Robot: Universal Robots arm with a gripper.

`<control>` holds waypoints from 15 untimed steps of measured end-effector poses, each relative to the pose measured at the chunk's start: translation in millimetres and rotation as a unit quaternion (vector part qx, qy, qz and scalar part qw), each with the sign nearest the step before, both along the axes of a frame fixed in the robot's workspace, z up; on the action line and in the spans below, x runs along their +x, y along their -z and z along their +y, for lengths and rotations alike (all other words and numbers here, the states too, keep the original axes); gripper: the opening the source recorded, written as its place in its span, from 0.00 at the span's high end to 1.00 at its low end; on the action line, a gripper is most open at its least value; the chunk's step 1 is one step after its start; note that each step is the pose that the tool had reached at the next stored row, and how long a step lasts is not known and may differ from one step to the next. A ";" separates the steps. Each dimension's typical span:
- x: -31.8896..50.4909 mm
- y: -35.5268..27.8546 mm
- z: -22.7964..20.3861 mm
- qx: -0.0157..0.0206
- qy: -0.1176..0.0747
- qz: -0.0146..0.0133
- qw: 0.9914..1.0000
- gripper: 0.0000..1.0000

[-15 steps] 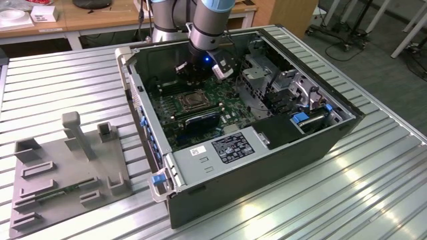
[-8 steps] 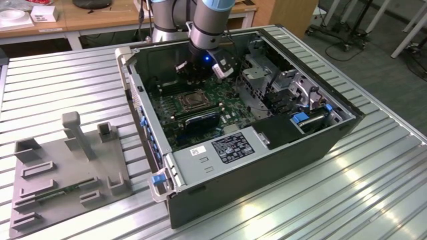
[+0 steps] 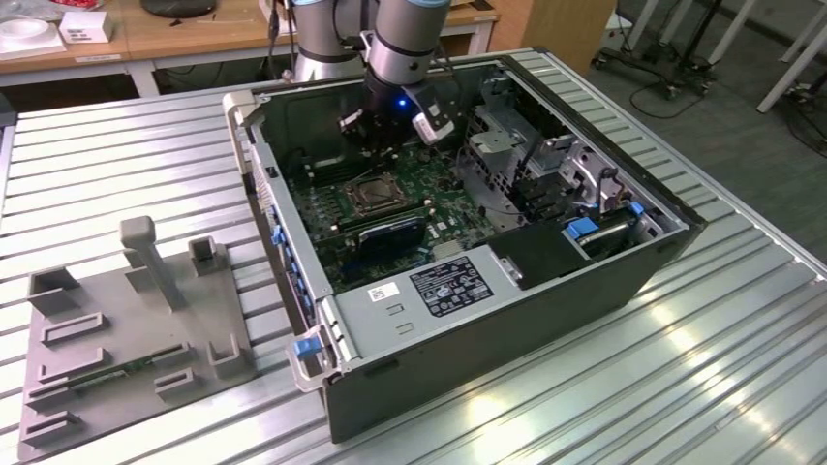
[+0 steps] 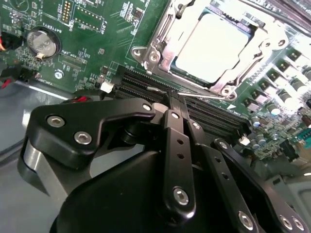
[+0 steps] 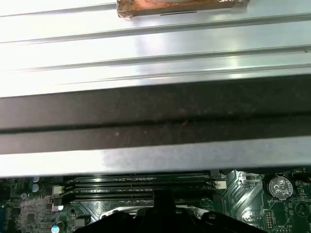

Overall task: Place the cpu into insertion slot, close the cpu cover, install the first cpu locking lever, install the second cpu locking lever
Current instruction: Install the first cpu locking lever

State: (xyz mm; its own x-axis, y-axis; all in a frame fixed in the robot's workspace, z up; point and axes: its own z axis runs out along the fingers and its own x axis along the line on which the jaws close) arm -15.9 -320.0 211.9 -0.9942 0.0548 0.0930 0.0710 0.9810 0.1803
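Observation:
The cpu lies in the insertion slot on the green board, its dull silver top showing through the window of the cpu cover, which lies flat over it. A thin wire locking lever runs along the socket edge nearest my gripper. My gripper has its black fingers pressed together, the tips at that lever, just above the black memory slots. Nothing shows between the fingers. In the exterior view the gripper hangs inside the open computer case, just behind the socket.
The case walls ring the board, with a drive cage and cables on the exterior view's right. A coin cell sits on the board. A grey fixture plate with upright blocks lies on the slatted table at the exterior view's left.

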 end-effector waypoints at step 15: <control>-6.5 -1.0 2.2 0.000 0.000 0.000 1.000 0.89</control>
State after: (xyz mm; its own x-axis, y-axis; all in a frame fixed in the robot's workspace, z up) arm -22.4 -317.9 212.9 -0.9942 0.0548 0.0930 0.0709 0.9812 0.1797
